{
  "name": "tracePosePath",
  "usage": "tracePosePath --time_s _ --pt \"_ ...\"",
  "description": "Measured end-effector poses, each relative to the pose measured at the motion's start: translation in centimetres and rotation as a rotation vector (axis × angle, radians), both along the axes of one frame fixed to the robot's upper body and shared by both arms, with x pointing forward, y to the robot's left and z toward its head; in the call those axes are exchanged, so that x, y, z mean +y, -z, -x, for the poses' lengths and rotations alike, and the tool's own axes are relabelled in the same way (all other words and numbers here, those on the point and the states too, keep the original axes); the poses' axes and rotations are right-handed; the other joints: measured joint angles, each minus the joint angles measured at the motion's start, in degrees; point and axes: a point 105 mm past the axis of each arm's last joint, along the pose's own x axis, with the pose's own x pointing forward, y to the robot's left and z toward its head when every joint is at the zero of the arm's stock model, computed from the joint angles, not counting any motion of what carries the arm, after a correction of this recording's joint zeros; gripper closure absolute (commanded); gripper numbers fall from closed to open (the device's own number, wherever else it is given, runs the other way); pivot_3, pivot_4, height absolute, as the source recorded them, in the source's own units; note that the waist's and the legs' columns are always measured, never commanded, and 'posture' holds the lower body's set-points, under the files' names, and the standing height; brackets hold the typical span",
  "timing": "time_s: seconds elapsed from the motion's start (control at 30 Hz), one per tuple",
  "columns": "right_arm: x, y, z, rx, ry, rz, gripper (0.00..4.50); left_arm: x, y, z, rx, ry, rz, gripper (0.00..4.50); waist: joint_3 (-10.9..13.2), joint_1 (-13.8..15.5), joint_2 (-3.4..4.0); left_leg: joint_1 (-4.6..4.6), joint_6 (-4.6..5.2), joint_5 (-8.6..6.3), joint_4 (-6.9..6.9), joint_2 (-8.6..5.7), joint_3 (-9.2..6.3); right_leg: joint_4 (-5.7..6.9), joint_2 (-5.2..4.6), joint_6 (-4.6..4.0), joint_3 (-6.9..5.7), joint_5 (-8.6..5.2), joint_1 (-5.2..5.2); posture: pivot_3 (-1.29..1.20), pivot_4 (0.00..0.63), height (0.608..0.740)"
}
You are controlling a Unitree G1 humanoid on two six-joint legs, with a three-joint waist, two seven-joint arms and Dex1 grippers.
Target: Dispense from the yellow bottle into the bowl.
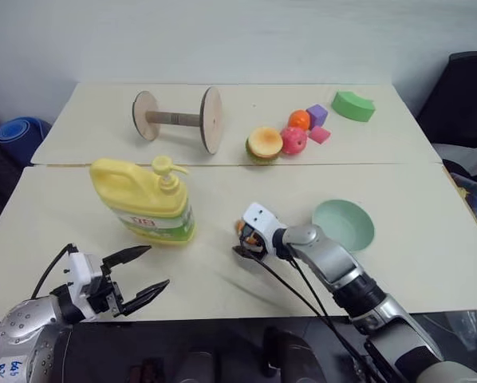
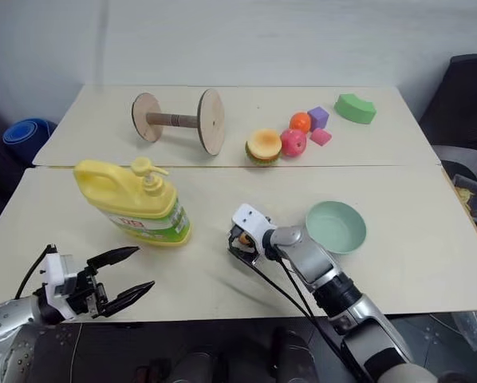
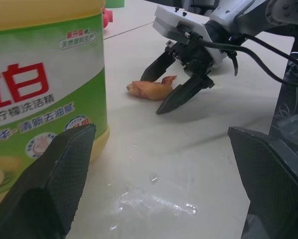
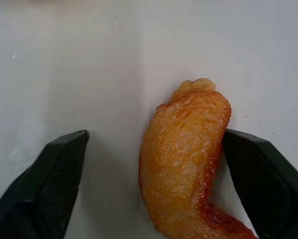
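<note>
Tabletop: upright yellow bottle (image 1: 146, 200), empty bowl (image 1: 344, 224).

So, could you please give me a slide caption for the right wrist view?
Open right end effector straddling a fried chicken wing on the table.

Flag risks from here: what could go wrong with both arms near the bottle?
1. The right gripper has its jaws open around the toy chicken wing, not a task item; a poor grip could leave it in the way.
2. The bowl sits well apart from the yellow bottle, so pumping now would likely hit the table.
3. The left gripper, jaws open, could nudge the bottle.
</note>
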Motion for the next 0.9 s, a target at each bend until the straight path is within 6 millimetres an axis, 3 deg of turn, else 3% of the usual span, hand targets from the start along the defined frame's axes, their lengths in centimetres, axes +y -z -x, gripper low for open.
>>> tracePosePath --time_s 0.17,0.2,0.3,0.43,0.47,0.6,0.7,0.8,0.9 --pt "-0.8 -0.1 0.7 0.023 -0.043 -0.024 2.74 -0.8 -0.4 -0.2 -0.018 0.013 0.003 0.0 0.03 0.14 0.06 -0.01 -0.11 0.06 0.0 0.07 -0.04 0.14 0.02 -0.05 -0.03 -0.02 -0.08 0.0 0.15 0.74" --pt "-0.9 -0.3 0.9 0.021 -0.058 -0.032 2.91 -0.8 -0.4 -0.2 -0.016 0.011 0.004 0.0 0.04 0.17 0.07 -0.02 -0.11 0.06 0.0 0.06 -0.03 0.13 0.01 -0.04 -0.02 -0.02 -0.08 0.0 0.15 0.74" --pt "-1.7 -2.6 2.7 0.04 -0.131 -0.2 2.91 -1.5 -0.4 -0.3 -0.009 0.038 0.011 0.0 0.08 0.49 0.12 -0.12 -0.06 0.04 0.0 0.03 -0.09 0.03 -0.01 -0.03 -0.06 -0.01 -0.08 0.0 0.15 0.74" --pt "-4.0 -9.3 4.5 -0.021 -0.199 -0.449 2.91 -3.1 -0.9 -0.3 -0.023 0.097 0.023 0.0 0.08 0.48 0.12 -0.08 0.0 0.01 0.0 0.02 -0.08 -0.08 -0.06 0.03 -0.04 0.02 0.01 0.0 0.15 0.74" --pt "-5.5 -10.6 4.7 -0.037 -0.182 -0.476 2.91 -3.6 -1.2 -0.4 -0.032 0.116 0.026 0.0 0.07 0.59 0.11 -0.07 0.02 0.0 0.01 0.02 -0.11 -0.08 -0.07 0.02 -0.05 0.02 0.05 0.0 0.15 0.74" --pt "-16.7 -13.0 4.4 -0.108 0.108 -0.374 2.91 -5.1 -1.8 -0.7 -0.05 0.166 0.055 0.0 0.13 2.13 0.21 -0.13 0.21 -0.05 0.02 -0.12 -0.12 -0.24 -0.21 0.08 -0.07 0.05 0.08 0.0 0.15 0.74" --pt "-23.5 -14.1 3.3 -0.207 0.326 -0.311 2.91 -6.1 -2.0 -1.0 -0.038 0.207 0.071 0.0 0.1 1.66 0.13 -0.1 0.21 -0.06 0.01 -0.08 0.08 -0.28 -0.13 0.11 0.01 0.06 0.16 0.0 0.15 0.74" --pt "-30.6 -11.8 2.3 -0.258 0.573 -0.181 2.91 -6.8 -2.1 -1.0 -0.036 0.242 0.074 0.0 0.13 1.45 0.09 -0.02 0.2 -0.06 0.0 -0.05 0.42 -0.26 0.0 0.11 0.01 0.06 0.21 0.0 0.15 0.74" --pt "-34.7 -7.7 2.2 -0.222 0.714 -0.033 2.91 -7.0 -2.1 -1.1 -0.032 0.254 0.075 0.0 0.2 1.1 0.2 0.07 0.17 0.01 0.0 -0.03 0.66 -0.13 0.08 0.12 0.04 0.07 0.14 0.0 0.15 0.74"
